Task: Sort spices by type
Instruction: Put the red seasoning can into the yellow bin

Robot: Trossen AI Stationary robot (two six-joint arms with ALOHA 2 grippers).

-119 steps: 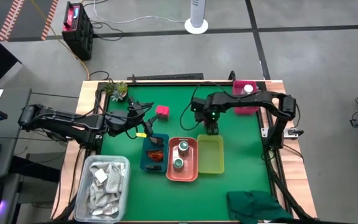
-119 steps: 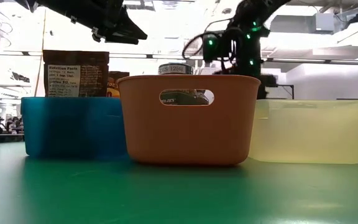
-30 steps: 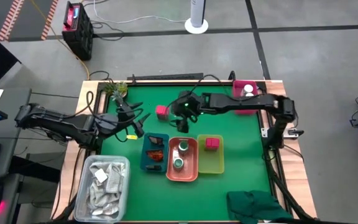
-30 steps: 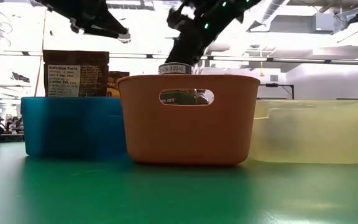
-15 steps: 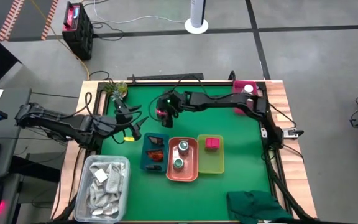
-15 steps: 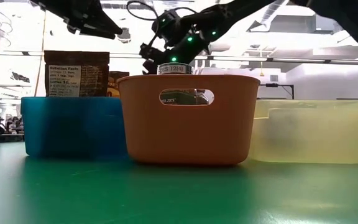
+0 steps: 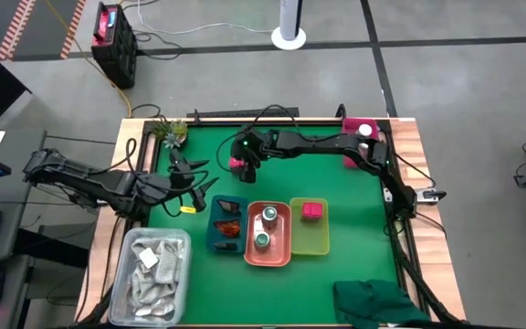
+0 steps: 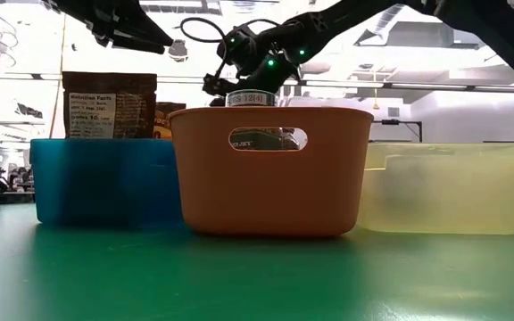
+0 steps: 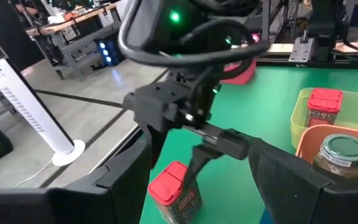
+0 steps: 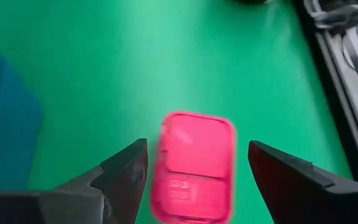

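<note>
A pink cube box (image 7: pixel 236 165) stands on the green mat, far of the blue tray (image 7: pixel 213 239). My right gripper (image 7: pixel 243 161) hangs just above it, open, a finger on either side (image 10: pixel 194 165) without touching. The left wrist view shows the same box (image 9: pixel 173 190) under those fingers. A second pink box (image 7: pixel 311 211) lies in the yellow tray (image 7: pixel 310 245). Two green-lidded jars (image 7: pixel 269 216) stand in the orange tray (image 7: pixel 279 258), and dark packets (image 7: pixel 227 225) sit in the blue tray. My left gripper (image 7: pixel 199 184) is open, left of the blue tray, holding nothing.
A pink container (image 7: pixel 363 157) with a white-lidded jar (image 7: pixel 363 131) sits at the far right corner. A clear bin of white sachets (image 7: pixel 153 265) is near left, a green cloth (image 7: pixel 377 302) near right, a small plant (image 7: pixel 170 131) far left. Bare mat lies right of the trays.
My right gripper has swung from above the orange tray's far end toward the table's left and risen a little, to above the pink box on the mat, staying open. The box has not moved. My left arm has shifted a little left, away from the blue tray.
</note>
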